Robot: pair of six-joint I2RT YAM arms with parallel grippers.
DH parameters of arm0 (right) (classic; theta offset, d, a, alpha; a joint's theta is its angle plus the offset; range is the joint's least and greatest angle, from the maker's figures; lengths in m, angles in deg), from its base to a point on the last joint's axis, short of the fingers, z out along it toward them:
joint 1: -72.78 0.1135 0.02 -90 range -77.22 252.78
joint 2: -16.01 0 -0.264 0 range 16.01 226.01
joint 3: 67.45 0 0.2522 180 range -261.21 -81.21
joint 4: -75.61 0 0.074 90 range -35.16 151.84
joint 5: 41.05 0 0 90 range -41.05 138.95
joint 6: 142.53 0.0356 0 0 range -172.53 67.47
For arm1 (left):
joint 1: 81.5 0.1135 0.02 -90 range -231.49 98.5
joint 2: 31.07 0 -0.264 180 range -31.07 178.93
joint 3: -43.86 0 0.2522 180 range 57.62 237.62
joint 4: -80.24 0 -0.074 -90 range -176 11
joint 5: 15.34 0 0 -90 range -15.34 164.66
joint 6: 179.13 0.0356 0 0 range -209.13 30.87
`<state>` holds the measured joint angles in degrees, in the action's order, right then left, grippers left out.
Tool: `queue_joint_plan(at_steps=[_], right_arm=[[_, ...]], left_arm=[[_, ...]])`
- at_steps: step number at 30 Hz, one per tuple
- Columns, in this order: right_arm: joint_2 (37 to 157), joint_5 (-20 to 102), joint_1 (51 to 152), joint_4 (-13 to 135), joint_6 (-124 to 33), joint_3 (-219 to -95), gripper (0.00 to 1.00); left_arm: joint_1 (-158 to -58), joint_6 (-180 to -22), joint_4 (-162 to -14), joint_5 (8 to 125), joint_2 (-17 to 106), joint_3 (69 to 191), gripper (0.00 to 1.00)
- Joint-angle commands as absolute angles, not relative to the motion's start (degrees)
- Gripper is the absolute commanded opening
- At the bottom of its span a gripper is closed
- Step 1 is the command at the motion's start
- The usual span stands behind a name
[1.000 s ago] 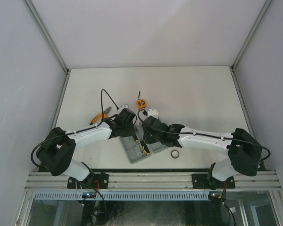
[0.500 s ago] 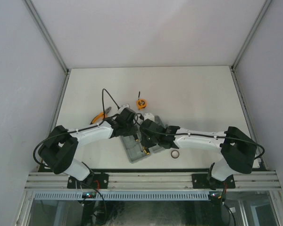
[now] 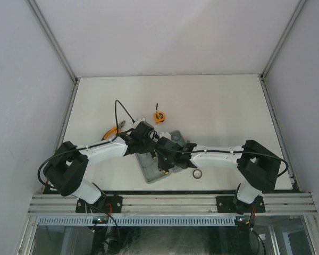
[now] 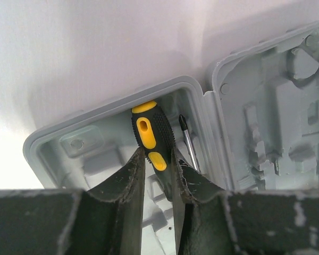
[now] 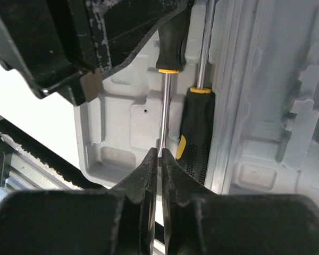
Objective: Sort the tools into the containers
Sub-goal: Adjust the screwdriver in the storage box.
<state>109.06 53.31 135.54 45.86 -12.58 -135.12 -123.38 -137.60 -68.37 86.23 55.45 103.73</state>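
**A:** Two arms meet over the open case (image 3: pixel 148 174) at the front of the table (image 3: pixel 228 106). How much is sorted?

**B:** One tool for certain, and a second is nearly there. The second screwdriver (image 5: pixel 196 130) lies in one half of the case, along the hinge. The held screwdriver (image 4: pixel 149 139) sits right beside it, pointing the opposite way.

**A:** Who has hold of it?

**B:** Both arms. The left gripper (image 4: pixel 158 153) is pressed onto the black-and-yellow handle. The right gripper (image 5: pixel 160 153) is squeezed almost fully together, pinching the thin steel shaft near its tip.

**A:** Is it down in its slot?

**B:** I cannot tell. It is inside the rim, low over the moulded floor. The fingers hide whether it rests there, so I judge this step unfinished until both grips let go.

**A:** And the rest?

**B:** The pliers (image 3: pixel 112 131) lie on the table to the left of the case. The tape measure (image 3: pixel 159 117) lies beyond the case, and the ring (image 3: pixel 197 173) is just to its right near the front edge. All three are outside the case. The other half of the case shows only bare recesses. I see no bit set, so at least three tools are left, which is more than half the job.
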Motion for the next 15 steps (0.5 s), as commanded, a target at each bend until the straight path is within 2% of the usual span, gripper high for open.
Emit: queue_joint_plan(at_steps=[1,15], right_arm=[[110.11,52.65,136.14,46.96,-12.27,-136.12,0.04],[112.65,51.94,136.67,45.82,-12.27,-137.31,0.01]], left_arm=[[-123.77,-137.78,-68.72,85.97,56.39,105.68,0.27],[-123.77,-137.65,-68.71,85.71,56.44,105.94,0.26]])
